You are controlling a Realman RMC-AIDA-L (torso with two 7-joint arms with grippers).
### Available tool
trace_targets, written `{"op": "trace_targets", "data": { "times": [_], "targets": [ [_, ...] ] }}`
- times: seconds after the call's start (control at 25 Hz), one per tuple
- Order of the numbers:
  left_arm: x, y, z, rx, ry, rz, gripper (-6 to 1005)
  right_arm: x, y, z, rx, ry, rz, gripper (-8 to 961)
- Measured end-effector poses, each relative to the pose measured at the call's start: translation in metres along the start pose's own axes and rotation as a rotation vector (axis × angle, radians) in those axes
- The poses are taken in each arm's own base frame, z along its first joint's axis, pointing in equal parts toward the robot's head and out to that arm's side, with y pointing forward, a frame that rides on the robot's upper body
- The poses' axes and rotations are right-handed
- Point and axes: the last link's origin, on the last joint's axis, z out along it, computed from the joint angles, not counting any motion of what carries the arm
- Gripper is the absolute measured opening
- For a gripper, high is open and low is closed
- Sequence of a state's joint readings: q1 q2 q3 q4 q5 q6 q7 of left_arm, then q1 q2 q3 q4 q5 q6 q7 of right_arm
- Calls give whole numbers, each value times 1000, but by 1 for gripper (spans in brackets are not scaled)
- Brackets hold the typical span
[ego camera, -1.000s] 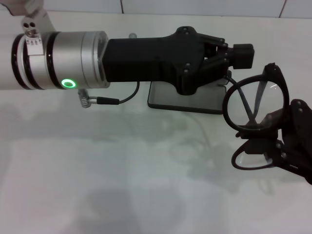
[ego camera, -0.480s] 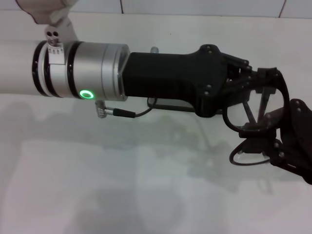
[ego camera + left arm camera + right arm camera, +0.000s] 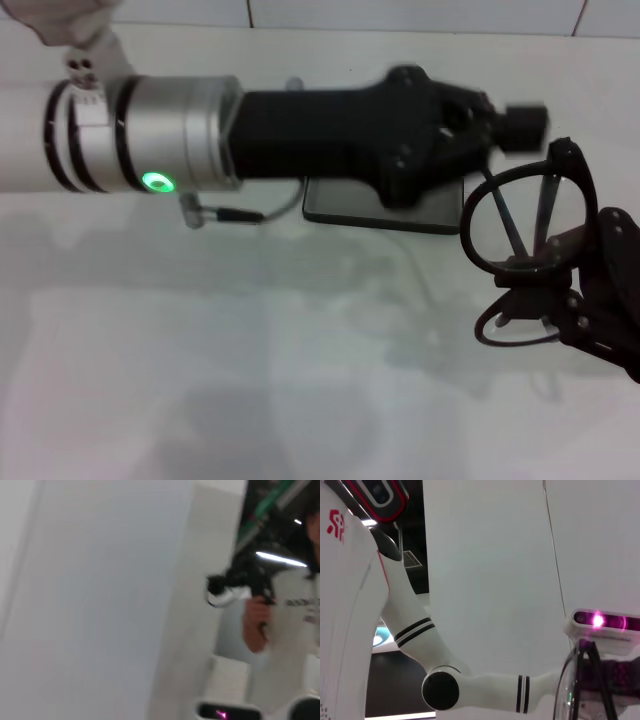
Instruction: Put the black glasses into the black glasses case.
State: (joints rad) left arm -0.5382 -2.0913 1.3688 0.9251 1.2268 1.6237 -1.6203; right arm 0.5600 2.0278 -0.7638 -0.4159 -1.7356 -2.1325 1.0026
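Note:
The black glasses (image 3: 525,215) hang upright above the table at the right in the head view. My right gripper (image 3: 545,285) is shut on them near the bridge. One lens rim (image 3: 572,690) also shows in the right wrist view. My left arm reaches across from the left, and its gripper (image 3: 515,122) hovers just left of the glasses, apart from them. The black glasses case (image 3: 345,207) lies on the table under the left gripper, mostly hidden by it. The left wrist view shows neither the glasses nor the case.
The white tabletop (image 3: 250,380) spreads in front of both arms. A cable (image 3: 240,213) dangles from the left wrist. The left wrist view shows a wall and a person (image 3: 290,615) holding a device.
Half a second ago my left gripper was right up against the glasses; it has since drawn back to the left. The glasses stay in my right gripper, almost unmoved.

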Motion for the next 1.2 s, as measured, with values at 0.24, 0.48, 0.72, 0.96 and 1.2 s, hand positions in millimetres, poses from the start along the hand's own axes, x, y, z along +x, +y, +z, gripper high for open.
{"op": "trace_targets", "data": {
  "times": [0.24, 0.48, 0.72, 0.96, 1.2],
  "targets": [
    [11, -20, -48, 243, 113, 54, 49, 1, 8, 1, -32, -18, -65, 125],
    [-9, -38, -67, 391, 104, -43, 49, -3, 22, 8, -114, -41, -232, 125],
    [-36, -40, -35, 285, 34, -153, 49, -16, 12, 19, -160, -48, -324, 125],
    [-32, -24, -6, 122, 52, -150, 49, -15, -7, 33, -158, 1, -343, 126],
    [-22, -15, -4, 52, 100, -117, 49, -8, -11, 36, -139, 40, -335, 126]
  ]
}}
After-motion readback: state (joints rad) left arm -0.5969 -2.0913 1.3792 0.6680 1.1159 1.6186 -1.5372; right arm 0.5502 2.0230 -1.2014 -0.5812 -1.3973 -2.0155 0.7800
